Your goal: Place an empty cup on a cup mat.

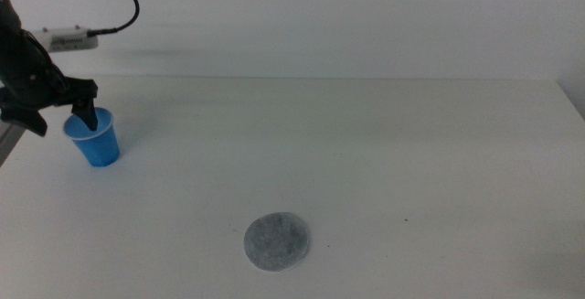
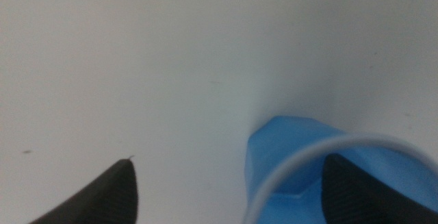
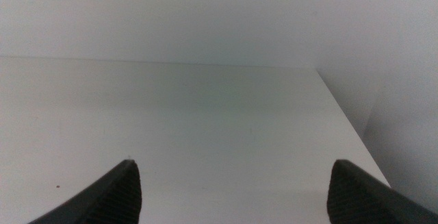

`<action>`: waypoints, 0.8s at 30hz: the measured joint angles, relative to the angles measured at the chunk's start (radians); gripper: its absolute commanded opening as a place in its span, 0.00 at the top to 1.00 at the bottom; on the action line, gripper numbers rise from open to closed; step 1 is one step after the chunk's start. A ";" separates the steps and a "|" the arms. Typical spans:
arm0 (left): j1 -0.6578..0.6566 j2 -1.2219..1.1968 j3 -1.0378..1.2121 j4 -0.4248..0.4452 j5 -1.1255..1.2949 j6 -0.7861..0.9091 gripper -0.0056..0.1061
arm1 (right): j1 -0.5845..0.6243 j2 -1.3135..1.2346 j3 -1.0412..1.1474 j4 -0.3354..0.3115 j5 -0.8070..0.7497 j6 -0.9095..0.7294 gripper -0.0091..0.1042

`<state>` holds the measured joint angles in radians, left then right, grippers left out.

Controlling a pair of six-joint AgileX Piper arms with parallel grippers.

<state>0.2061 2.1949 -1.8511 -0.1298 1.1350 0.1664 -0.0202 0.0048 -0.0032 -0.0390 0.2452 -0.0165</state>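
Left wrist view: left gripper [image 2: 229,190] spread, one jaw inside the half-cropped cup [image 2: 287,155].

overhead view forward-down, wrist views close, tabletop [image 1: 384,153] shared

The white table [image 1: 384,153] carries the blue cup [image 1: 99,144] far left and the grey cup mat [image 1: 277,241] near its front

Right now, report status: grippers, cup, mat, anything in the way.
Left gripper open at table's far left, one jaw inside the cup, one outside. Right gripper open, waiting, off the middle view. Cup mat bare, near centre. Nothing between them.
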 measured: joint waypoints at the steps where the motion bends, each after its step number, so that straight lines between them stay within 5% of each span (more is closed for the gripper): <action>1: 0.004 0.009 0.000 -0.011 0.000 0.008 0.20 | 0.000 0.000 0.000 0.000 0.000 0.000 0.10; 4: 0.007 0.039 0.000 -0.026 0.005 0.018 0.42 | 0.000 0.000 0.000 0.000 0.000 0.000 0.10; 9: 0.011 0.058 0.000 -0.047 0.031 0.021 0.94 | 0.000 0.000 0.000 0.000 0.000 0.000 0.10; 17: -0.047 -0.082 0.070 -0.070 0.066 -0.010 0.97 | 0.000 0.000 0.000 0.000 0.000 0.000 0.10; 24: -0.293 -0.243 0.269 -0.138 0.058 -0.012 0.97 | 0.000 0.000 0.000 0.000 0.000 0.000 0.10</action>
<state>-0.0874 1.9518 -1.5821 -0.2676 1.1926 0.1548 -0.0202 0.0048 -0.0032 -0.0390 0.2452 -0.0165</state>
